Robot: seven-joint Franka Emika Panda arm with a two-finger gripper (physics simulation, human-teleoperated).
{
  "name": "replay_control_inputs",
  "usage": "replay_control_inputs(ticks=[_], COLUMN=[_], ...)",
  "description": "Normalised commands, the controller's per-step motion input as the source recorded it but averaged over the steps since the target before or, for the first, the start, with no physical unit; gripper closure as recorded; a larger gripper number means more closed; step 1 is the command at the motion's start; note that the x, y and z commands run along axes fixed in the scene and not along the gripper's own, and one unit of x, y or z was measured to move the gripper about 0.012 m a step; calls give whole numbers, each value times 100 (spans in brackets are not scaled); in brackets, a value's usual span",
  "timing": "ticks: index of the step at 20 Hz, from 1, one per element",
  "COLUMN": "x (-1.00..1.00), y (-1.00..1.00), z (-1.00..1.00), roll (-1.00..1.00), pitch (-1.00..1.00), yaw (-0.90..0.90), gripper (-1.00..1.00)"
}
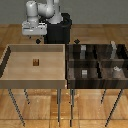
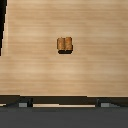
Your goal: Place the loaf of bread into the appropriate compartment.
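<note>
The loaf of bread (image 1: 36, 62) is a tiny brown block lying flat in the middle of the light-tan tray (image 1: 15, 75). In the wrist view the loaf of bread (image 2: 65, 44) rests on pale wood, well apart from my fingertips (image 2: 22, 103). My gripper (image 1: 38, 42) hangs above the tray's far rim, behind the loaf, open and holding nothing; in the wrist view the gripper (image 2: 64, 103) shows its fingers spread wide. The compartment (image 1: 93, 75) is the near section of the dark striped bin closest to the tray, with a small low grey cube (image 1: 85, 73) in it.
The dark bin (image 1: 70, 75) stands right against the tray on the exterior view's right. Its other sections hold taller grey blocks (image 1: 114, 48) (image 1: 116, 70) (image 1: 82, 49). The robot's black base (image 1: 60, 31) sits behind both containers. Thin metal legs hold them above a wooden floor.
</note>
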Motion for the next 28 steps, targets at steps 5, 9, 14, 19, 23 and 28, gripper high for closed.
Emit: replay_control_inputs(ticks=[5, 9, 14, 19, 23, 28], x=[20, 25, 80, 40, 25, 20], y=[0, 0, 0, 0, 0, 0], z=[0, 0, 0, -20, -25, -20], roll=[0, 0, 0, 0, 0, 0], pitch=[0, 0, 0, 0, 0, 0], yaw=[0, 0, 0, 0, 0, 0], gripper=[-100, -100, -100, -100, -100, -100])
